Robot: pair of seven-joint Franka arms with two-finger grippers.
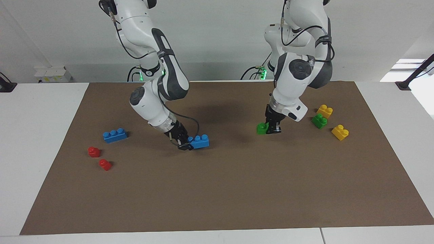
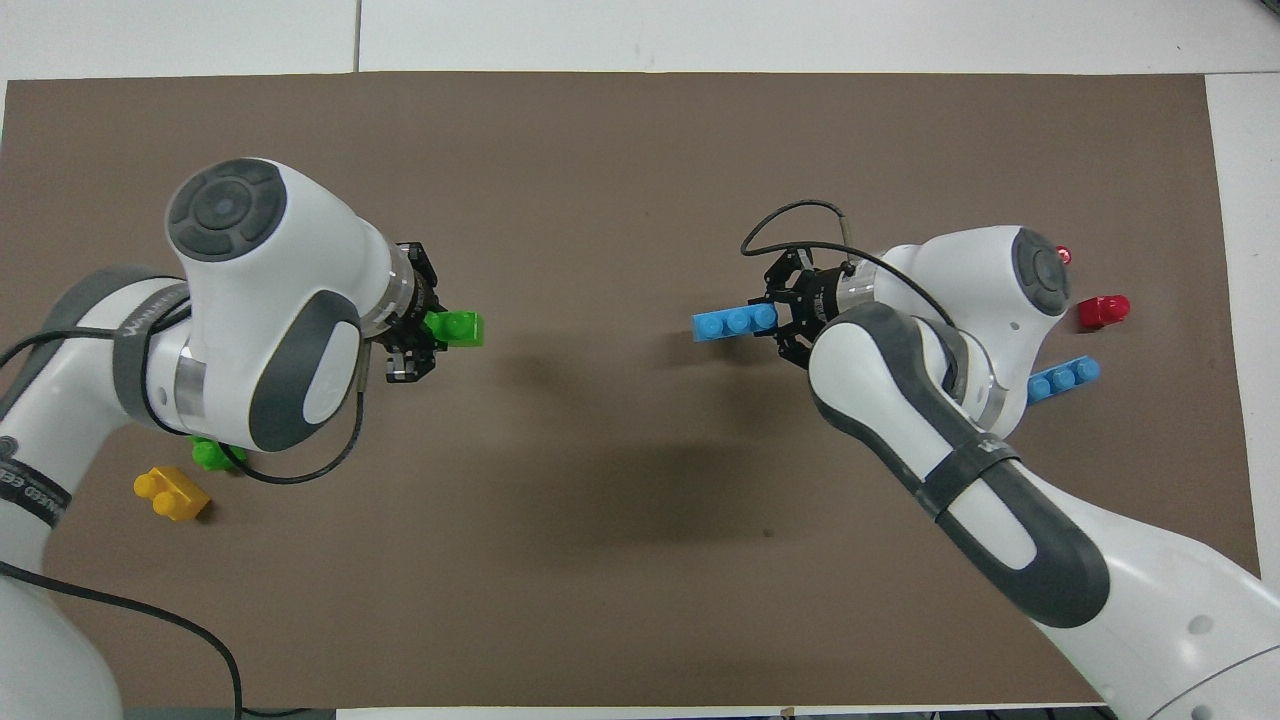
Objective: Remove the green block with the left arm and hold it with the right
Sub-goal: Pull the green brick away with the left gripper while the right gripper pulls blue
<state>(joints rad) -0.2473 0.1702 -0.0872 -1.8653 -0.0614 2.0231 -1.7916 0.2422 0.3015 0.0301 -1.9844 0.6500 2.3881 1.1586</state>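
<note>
Brown mat (image 1: pixel 217 189) | left pincer (image 1: pixel 273 128) pinching green block (image 1: pixel 261 128) | right pincer (image 1: pixel 182 141) pinching blue brick (image 1: pixel 199 141)

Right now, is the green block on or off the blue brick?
Off: the left hand holds the green block, the right hand the blue brick.

You have open brown mat (image 1: pixel 223 189) between the two arms, wide enough to pass through. Toward the left arm's end of the bench, a green brick (image 1: pixel 319 121) and two yellow bricks (image 1: pixel 340 132) crowd together. Toward the right arm's end, a blue brick (image 1: pixel 115 135) and two red pieces (image 1: pixel 94 151) stand in the way.
</note>
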